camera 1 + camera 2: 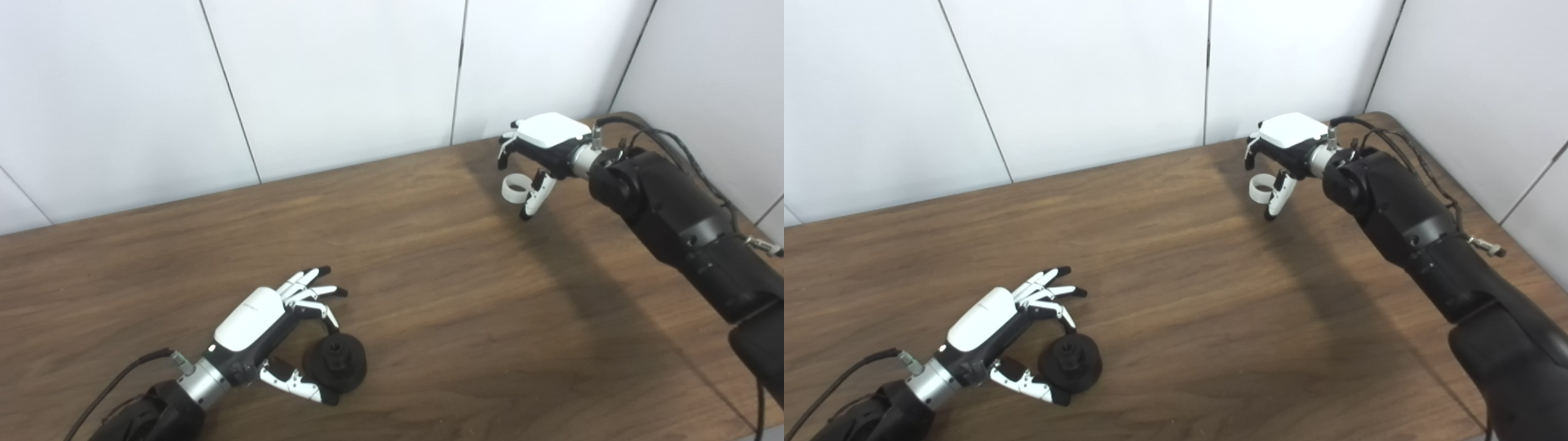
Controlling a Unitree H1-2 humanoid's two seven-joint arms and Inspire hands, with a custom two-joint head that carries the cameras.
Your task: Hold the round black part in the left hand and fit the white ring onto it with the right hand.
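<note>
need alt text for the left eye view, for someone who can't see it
A robot's left hand pinches a round black part resting on a wooden table near the front, while its right hand reaches over the far right corner, with a white ring between its fingers and thumb. White wall panels stand behind the table.

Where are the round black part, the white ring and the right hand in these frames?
round black part [337, 362]: left eye view, on its raised centre hub.
white ring [513, 188]: left eye view, on the band's outer wall.
right hand [1287, 142]: right eye view, on the white back plate and palm.
</note>
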